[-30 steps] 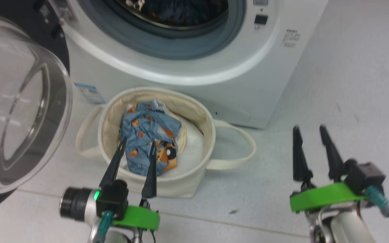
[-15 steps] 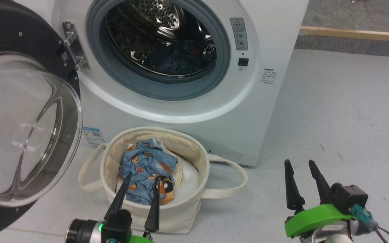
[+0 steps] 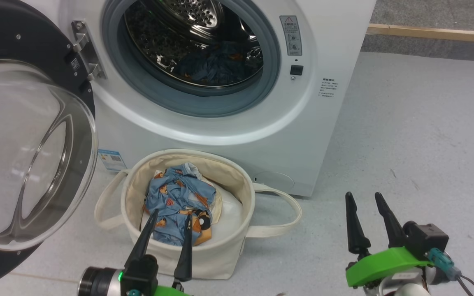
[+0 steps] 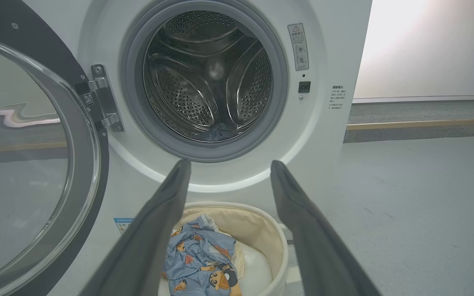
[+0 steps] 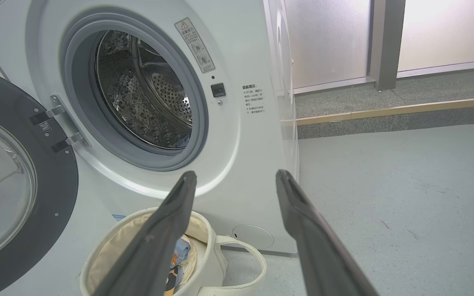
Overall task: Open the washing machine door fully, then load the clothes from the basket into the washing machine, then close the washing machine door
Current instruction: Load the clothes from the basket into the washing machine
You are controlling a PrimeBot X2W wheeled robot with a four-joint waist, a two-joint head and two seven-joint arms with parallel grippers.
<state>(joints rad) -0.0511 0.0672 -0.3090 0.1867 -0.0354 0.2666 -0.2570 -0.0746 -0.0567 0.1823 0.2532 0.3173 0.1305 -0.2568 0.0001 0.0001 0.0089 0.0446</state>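
Note:
The washing machine (image 3: 220,131) stands with its door (image 3: 27,156) swung wide open to the left, also seen in the left wrist view (image 4: 23,164). A dark blue garment (image 3: 216,65) lies in the steel drum. The cream basket (image 3: 245,193) sits on the floor before the machine and holds the bear-print clothes (image 3: 179,197) (image 4: 200,255). My left gripper (image 3: 171,214) (image 4: 229,162) hangs open over the basket's near side, its tips above the clothes and holding nothing. My right gripper (image 3: 363,196) (image 5: 236,173) is open over bare floor right of the basket.
A white pillow-like bundle (image 3: 231,209) lies under the clothes in the basket. A blue label sticker (image 3: 109,158) marks the machine's front. Grey floor (image 3: 418,135) stretches to the right, ending at a wooden strip (image 3: 430,33).
The head camera has tilted up, so the drum opening now shows and basket and grippers sit lower in the picture. Both grippers stay open, the left still over the basket.

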